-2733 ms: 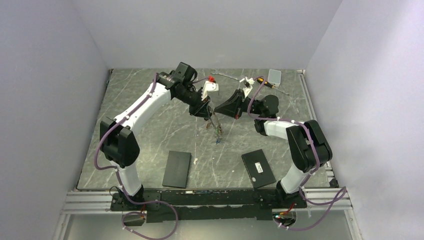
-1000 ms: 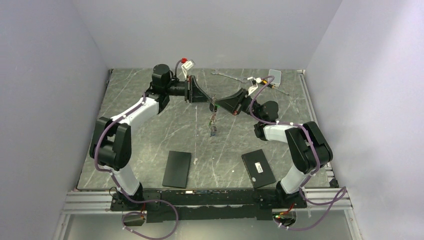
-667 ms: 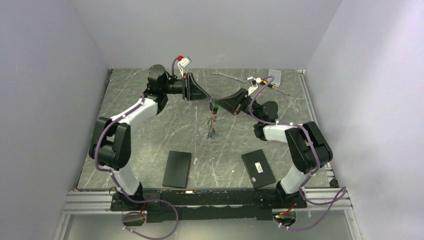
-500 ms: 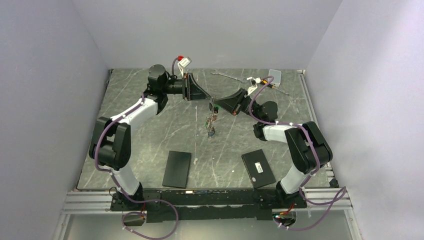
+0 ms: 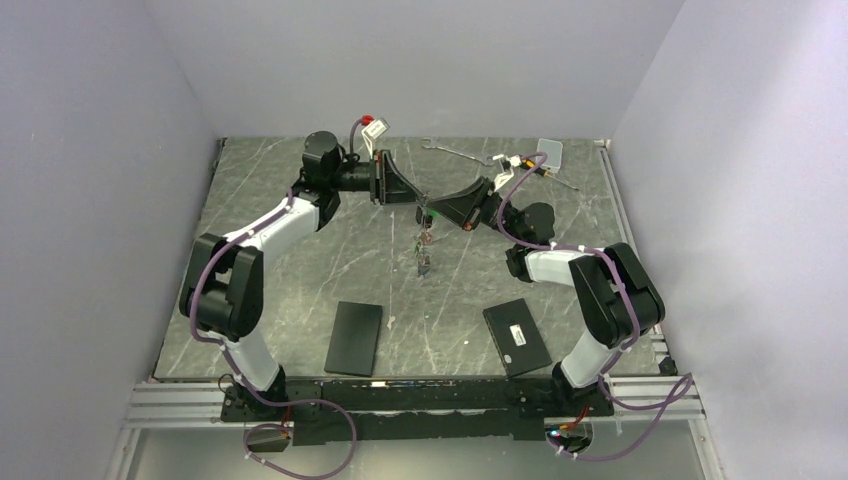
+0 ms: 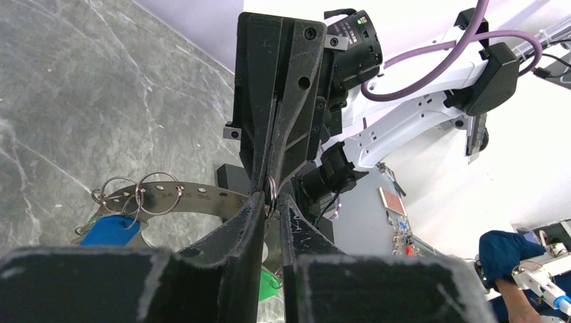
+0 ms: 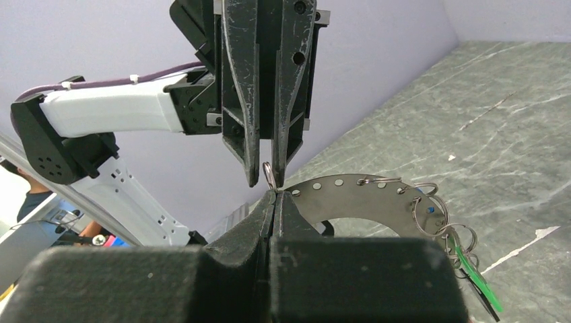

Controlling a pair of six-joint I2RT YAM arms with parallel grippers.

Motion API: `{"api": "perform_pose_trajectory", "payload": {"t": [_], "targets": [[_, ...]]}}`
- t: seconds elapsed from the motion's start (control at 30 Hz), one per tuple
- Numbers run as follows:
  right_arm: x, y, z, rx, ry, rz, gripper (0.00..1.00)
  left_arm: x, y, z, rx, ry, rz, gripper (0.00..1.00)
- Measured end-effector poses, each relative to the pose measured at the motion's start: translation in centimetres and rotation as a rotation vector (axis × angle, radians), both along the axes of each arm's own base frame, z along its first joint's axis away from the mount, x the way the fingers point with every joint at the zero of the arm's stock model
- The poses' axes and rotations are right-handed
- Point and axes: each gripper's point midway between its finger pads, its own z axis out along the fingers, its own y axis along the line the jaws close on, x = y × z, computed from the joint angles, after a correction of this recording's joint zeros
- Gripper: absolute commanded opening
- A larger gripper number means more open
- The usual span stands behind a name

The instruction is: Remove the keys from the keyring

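Note:
The keyring (image 7: pixel 363 198), a flat grey metal band with holes, hangs above the table (image 5: pixel 300 250). My right gripper (image 7: pixel 275 195) is shut on its edge. Small split rings carry the keys (image 5: pixel 425 255), which dangle below with a green tag (image 7: pixel 478 276) and a blue tag (image 6: pixel 108 229). My left gripper (image 6: pixel 271 198) meets the right one tip to tip. Its jaws stand narrowly open around one small split ring (image 7: pixel 268 175) on the band. In the top view the left gripper (image 5: pixel 418 200) and the right gripper (image 5: pixel 431 210) almost touch.
Two flat black boxes (image 5: pixel 354 337) (image 5: pixel 517 336) lie near the front of the table. A silver wrench (image 5: pixel 450 150), a yellow-and-black screwdriver (image 5: pixel 545 172) and a pale card (image 5: pixel 549 151) lie at the back right.
Since the earliest frame my left arm has turned and risen from over the hanging keys to face the right gripper. Over the last second both arms barely shift; the keys sway slightly.

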Motion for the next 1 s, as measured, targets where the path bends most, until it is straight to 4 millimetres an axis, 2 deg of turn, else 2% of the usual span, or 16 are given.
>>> {"api": "perform_pose_trajectory", "payload": {"t": [0.37,0.83,0.9,1.0], "targets": [[0.0,0.0,0.0,0.002,0.002,-0.003,0.00,-0.1,-0.1,-0.3,-0.012,-0.011,0.003,0.11],[0.2,-0.3,-0.4,0.009,0.014,-0.029,0.00,-0.3,-0.6,-0.9,0.003,-0.001,0.008,0.18],[0.3,-0.3,-0.4,0.010,0.016,-0.032,0.00,-0.3,-0.6,-0.9,0.004,0.000,0.009,0.14],[0.3,-0.4,-0.5,0.012,0.017,-0.039,0.00,-0.2,-0.7,-1.0,0.005,0.001,0.010,0.02]]}}
